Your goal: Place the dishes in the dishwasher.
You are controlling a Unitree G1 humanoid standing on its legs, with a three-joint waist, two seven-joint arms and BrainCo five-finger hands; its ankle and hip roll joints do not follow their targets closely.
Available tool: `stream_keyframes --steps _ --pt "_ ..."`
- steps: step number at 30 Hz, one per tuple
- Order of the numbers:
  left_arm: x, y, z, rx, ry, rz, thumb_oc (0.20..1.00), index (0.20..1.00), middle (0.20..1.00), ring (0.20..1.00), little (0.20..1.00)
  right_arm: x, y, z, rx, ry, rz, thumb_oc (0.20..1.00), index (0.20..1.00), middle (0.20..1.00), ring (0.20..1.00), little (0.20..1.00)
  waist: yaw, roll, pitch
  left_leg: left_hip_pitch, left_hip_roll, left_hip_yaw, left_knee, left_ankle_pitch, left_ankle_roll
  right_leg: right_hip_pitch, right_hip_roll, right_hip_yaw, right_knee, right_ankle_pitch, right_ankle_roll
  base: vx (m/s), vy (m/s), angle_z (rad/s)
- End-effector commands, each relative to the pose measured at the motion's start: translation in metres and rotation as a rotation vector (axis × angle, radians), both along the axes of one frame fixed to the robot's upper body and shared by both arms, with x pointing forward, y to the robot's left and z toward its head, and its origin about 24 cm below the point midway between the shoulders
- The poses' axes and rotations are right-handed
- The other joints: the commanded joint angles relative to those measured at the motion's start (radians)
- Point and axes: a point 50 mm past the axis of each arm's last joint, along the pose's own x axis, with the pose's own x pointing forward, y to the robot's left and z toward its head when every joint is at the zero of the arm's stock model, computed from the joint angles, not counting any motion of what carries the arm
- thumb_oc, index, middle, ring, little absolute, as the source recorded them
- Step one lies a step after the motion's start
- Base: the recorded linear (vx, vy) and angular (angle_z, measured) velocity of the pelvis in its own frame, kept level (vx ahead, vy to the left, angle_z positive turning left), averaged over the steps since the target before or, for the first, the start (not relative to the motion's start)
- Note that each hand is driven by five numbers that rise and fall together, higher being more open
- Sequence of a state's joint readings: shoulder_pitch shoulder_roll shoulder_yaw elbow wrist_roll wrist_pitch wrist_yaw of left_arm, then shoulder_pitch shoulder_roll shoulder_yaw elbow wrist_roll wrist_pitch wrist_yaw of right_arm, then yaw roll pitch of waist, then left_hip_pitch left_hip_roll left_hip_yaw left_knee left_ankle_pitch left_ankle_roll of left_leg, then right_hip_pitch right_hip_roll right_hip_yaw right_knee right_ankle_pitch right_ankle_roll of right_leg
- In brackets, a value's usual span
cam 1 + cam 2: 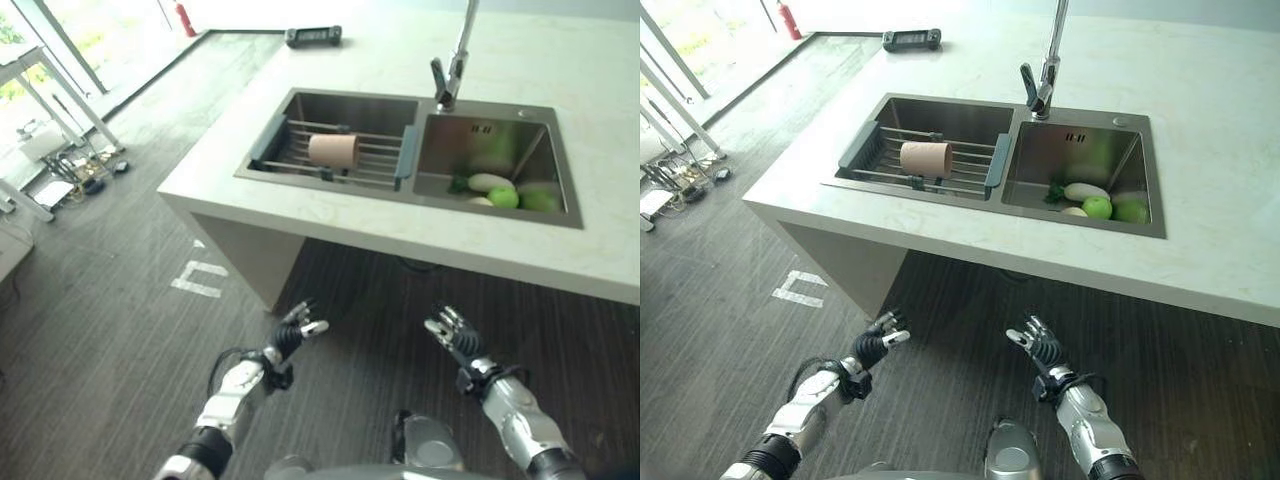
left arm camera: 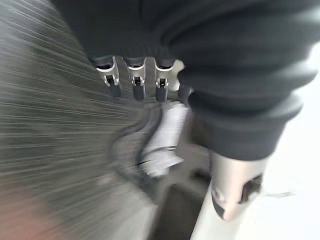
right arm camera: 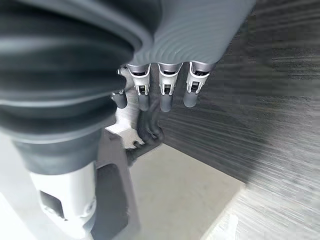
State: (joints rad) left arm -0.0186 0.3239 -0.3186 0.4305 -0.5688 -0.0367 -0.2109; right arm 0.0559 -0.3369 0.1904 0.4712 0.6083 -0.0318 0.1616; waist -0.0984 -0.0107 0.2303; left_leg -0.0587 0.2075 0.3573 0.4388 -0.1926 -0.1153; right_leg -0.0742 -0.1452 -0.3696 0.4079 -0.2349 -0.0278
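1. Your robot stands back from a pale stone-look counter (image 1: 560, 150), both arms low over the dark wood-grain floor (image 1: 120, 260), well short of the steel double sink (image 1: 940, 190).

2. Your left hand (image 1: 298, 331) hangs released, fingers loosely extended and holding nothing; the left wrist view shows its fingers straight over the floor. Your right hand (image 1: 452, 331) is likewise relaxed and empty, fingers spread forward.

3. The one dish you can pick out, a smooth salmon-pink cup (image 1: 333, 150), lies on its side on a wire drying rack (image 1: 300, 160) with grey end rails that spans the left basin. It probably lies there to drain, its cylindrical wall resting across the bars.

4. The right basin holds produce rather than dishes: a pale oblong vegetable (image 1: 490, 182) with a round green fruit (image 1: 503, 198) just beside it and more green pieces alongside.

5. A tall chrome faucet (image 1: 452, 70) rises behind the divider between the basins. A dark flat device (image 1: 313, 36) sits at the far edge of the counter, well apart from the sink.

6. Judged from this, your task has barely begun: the cup is untouched, and you would need to step closer before either hand can reach it.
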Motion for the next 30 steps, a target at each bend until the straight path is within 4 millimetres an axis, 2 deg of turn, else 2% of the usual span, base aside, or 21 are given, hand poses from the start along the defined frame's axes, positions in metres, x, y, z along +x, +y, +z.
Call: stream_keyframes --steps 1,2,3,4,5,6,7,10,11,13,16,18,19,21,22,23,24,25,27,28,30 --pt "0.01 0.001 0.015 -0.017 -0.093 -0.001 1.0 1.0 1.0 1.0 1.0 0.013 0.014 0.018 0.037 -0.111 0.055 1.0 1.0 1.0 1.0 1.0 -0.013 0.007 -0.033 0.088 -0.071 0.019 -0.171 0.035 0.077 -0.004 0.011 0.036 -0.147 0.093 0.11 0.16 0.116 -0.45" --pt "0.008 0.002 0.014 -0.022 -0.092 0.01 1.0 1.0 1.0 1.0 1.0 0.012 0.015 0.017 0.037 -0.105 0.065 1.0 1.0 1.0 1.0 1.0 -0.006 0.006 -0.035 0.086 -0.035 -0.003 -0.224 0.071 0.061 0.019 0.016 0.052 -0.156 0.083 0.115 0.3 0.259 -0.32" --pt "0.004 0.004 0.012 -0.022 -0.093 0.023 1.0 1.0 1.0 1.0 1.0 0.009 0.015 0.016 0.034 -0.098 0.082 1.0 1.0 1.0 1.0 1.0 0.002 0.012 -0.041 0.063 0.043 -0.033 -0.285 0.163 0.025 0.043 0.02 0.071 -0.171 0.072 0.121 0.28 0.262 -0.22" --pt "0.004 0.005 0.011 -0.023 -0.092 0.024 1.0 1.0 1.0 1.0 1.0 0.008 0.014 0.015 0.033 -0.096 0.084 1.0 1.0 1.0 1.0 1.0 0.002 0.013 -0.041 0.062 0.055 -0.037 -0.296 0.178 0.018 0.047 0.02 0.074 -0.173 0.069 0.122 0.37 0.424 -0.41" --pt "0.0 0.004 0.01 -0.033 -0.092 0.013 1.0 1.0 1.0 1.0 1.0 0.003 0.01 0.015 0.024 -0.1 0.081 1.0 1.0 1.0 1.0 1.0 -0.011 0.024 -0.038 0.05 0.14 0.006 -0.34 0.262 -0.005 0.058 -0.003 0.07 -0.161 0.054 0.135 0.27 0.335 -0.41" --pt "0.0 0.004 0.01 -0.034 -0.093 0.006 1.0 1.0 1.0 1.0 1.0 0.003 0.009 0.015 0.022 -0.103 0.075 1.0 1.0 1.0 1.0 1.0 -0.014 0.026 -0.037 0.049 0.147 0.014 -0.342 0.264 -0.006 0.057 -0.009 0.067 -0.154 0.051 0.136 0.38 0.442 -0.41" --pt "-0.001 0.005 0.011 -0.03 -0.092 -0.008 1.0 1.0 1.0 1.0 1.0 0.002 0.007 0.015 0.017 -0.104 0.06 1.0 1.0 1.0 1.0 1.0 -0.021 0.031 -0.035 0.067 0.137 0.028 -0.354 0.229 -0.008 0.06 -0.031 0.055 -0.113 0.02 0.147 0.26 0.28 -0.13" --pt "-0.001 0.006 0.009 0.0 -0.086 -0.039 1.0 1.0 1.0 1.0 1.0 0.003 0.006 0.014 0.034 -0.099 0.009 1.0 1.0 1.0 1.0 1.0 -0.01 0.04 -0.031 0.065 0.118 0.036 -0.367 0.222 0.007 0.04 -0.057 0.034 -0.043 0.009 0.152 0.23 0.307 0.0" --pt "0.002 0.007 0.01 0.014 -0.085 -0.048 1.0 1.0 1.0 1.0 1.0 0.001 0.01 0.013 0.047 -0.103 -0.007 1.0 1.0 1.0 1.0 1.0 -0.001 0.051 -0.029 0.081 0.071 0.0 -0.405 0.215 0.019 0.024 -0.072 0.047 0.028 -0.015 0.169 0.28 0.299 -0.05" --pt "0.004 0.012 0.01 0.029 -0.079 -0.035 1.0 1.0 1.0 1.0 1.0 -0.003 0.011 0.01 0.047 -0.095 -0.017 1.0 1.0 1.0 1.0 1.0 0.0 0.055 -0.03 0.098 0.031 -0.022 -0.433 0.209 0.033 0.016 -0.078 0.067 0.061 -0.017 0.184 0.3 0.307 0.09" --pt "0.005 0.017 0.009 0.069 -0.075 -0.048 1.0 1.0 1.0 1.0 1.0 -0.005 0.01 0.01 0.061 -0.1 -0.041 1.0 1.0 1.0 1.0 1.0 -0.001 0.051 -0.035 0.098 -0.031 -0.05 -0.46 0.19 0.077 -0.019 -0.066 0.123 0.161 0.006 0.21 0.21 0.286 0.1" --pt "0.006 0.016 0.01 0.086 -0.078 -0.062 1.0 1.0 1.0 1.0 1.0 -0.004 0.011 0.012 0.066 -0.109 -0.049 1.0 1.0 1.0 1.0 1.0 0.003 0.057 -0.036 0.089 -0.044 -0.058 -0.471 0.186 0.094 -0.054 -0.051 0.143 0.225 0.026 0.221 0.06 0.191 -0.24" --pt "0.006 0.017 0.009 0.1 -0.075 -0.057 1.0 1.0 1.0 1.0 1.0 -0.003 0.014 0.012 0.072 -0.107 -0.046 1.0 1.0 1.0 1.0 1.0 0.01 0.056 -0.033 0.089 -0.061 -0.057 -0.482 0.183 0.109 -0.093 -0.061 0.139 0.306 0.055 0.239 0.06 0.171 -0.29" --pt "0.004 0.018 0.008 0.102 -0.071 -0.039 1.0 1.0 1.0 1.0 1.0 -0.003 0.016 0.011 0.072 -0.106 -0.022 1.0 1.0 1.0 1.0 1.0 0.026 0.053 -0.03 0.096 -0.074 -0.048 -0.492 0.18 0.114 -0.125 -0.095 0.116 0.329 0.093 0.244 0.06 0.093 -0.69" --pt "0.003 0.02 0.008 0.098 -0.074 -0.032 1.0 1.0 1.0 1.0 1.0 -0.003 0.016 0.012 0.071 -0.11 -0.007 1.0 1.0 1.0 1.0 1.0 0.033 0.046 -0.026 0.103 -0.083 -0.039 -0.495 0.173 0.114 -0.13 -0.111 0.092 0.293 0.111 0.242 0.13 -0.126 -1.09" --pt "0.001 0.022 0.01 0.103 -0.075 -0.031 1.0 1.0 1.0 1.0 1.0 -0.004 0.016 0.012 0.072 -0.117 -0.002 1.0 1.0 1.0 1.0 1.0 0.033 0.024 -0.02 0.116 -0.101 -0.033 -0.487 0.151 0.103 -0.1 -0.131 0.053 0.087 0.146 0.235 0.15 -0.223 -0.93" --pt "0.001 0.021 0.01 0.106 -0.076 -0.032 1.0 1.0 1.0 1.0 1.0 -0.003 0.016 0.013 0.078 -0.122 -0.006 1.0 1.0 1.0 1.0 1.0 0.03 0.015 -0.016 0.122 -0.108 -0.032 -0.483 0.14 0.1 -0.089 -0.144 0.047 0.002 0.173 0.236 0.13 -0.232 -0.48" --pt "0.001 0.021 0.01 0.108 -0.078 -0.032 1.0 1.0 1.0 1.0 1.0 -0.002 0.017 0.013 0.079 -0.123 -0.007 1.0 1.0 1.0 1.0 1.0 0.03 0.014 -0.014 0.124 -0.109 -0.032 -0.482 0.137 0.099 -0.084 -0.146 0.045 -0.016 0.179 0.237 0.06 -0.151 -0.43" --pt "0.003 0.018 0.01 0.121 -0.09 -0.04 1.0 1.0 1.0 1.0 1.0 0.003 0.021 0.015 0.086 -0.136 -0.008 1.0 1.0 1.0 1.0 1.0 0.024 0.0 -0.006 0.143 -0.124 -0.027 -0.487 0.115 0.099 -0.101 -0.191 0.057 -0.113 0.275 0.258 0.07 -0.236 -0.22" --pt "0.002 0.018 0.01 0.128 -0.097 -0.046 1.0 1.0 1.0 1.0 1.0 0.004 0.025 0.015 0.088 -0.137 -0.008 1.0 1.0 1.0 1.0 1.0 0.019 0.002 -0.002 0.154 -0.121 -0.021 -0.489 0.105 0.1 -0.115 -0.205 0.068 -0.121 0.293 0.265 0.08 -0.262 0.07" --pt "0.002 0.017 0.01 0.139 -0.107 -0.057 1.0 1.0 1.0 1.0 1.0 0.005 0.027 0.014 0.09 -0.133 -0.009 1.0 1.0 1.0 1.0 1.0 0.019 0.006 -0.005 0.162 -0.108 -0.002 -0.484 0.103 0.096 -0.102 -0.212 0.045 -0.145 0.27 0.269 0.08 -0.223 0.01"
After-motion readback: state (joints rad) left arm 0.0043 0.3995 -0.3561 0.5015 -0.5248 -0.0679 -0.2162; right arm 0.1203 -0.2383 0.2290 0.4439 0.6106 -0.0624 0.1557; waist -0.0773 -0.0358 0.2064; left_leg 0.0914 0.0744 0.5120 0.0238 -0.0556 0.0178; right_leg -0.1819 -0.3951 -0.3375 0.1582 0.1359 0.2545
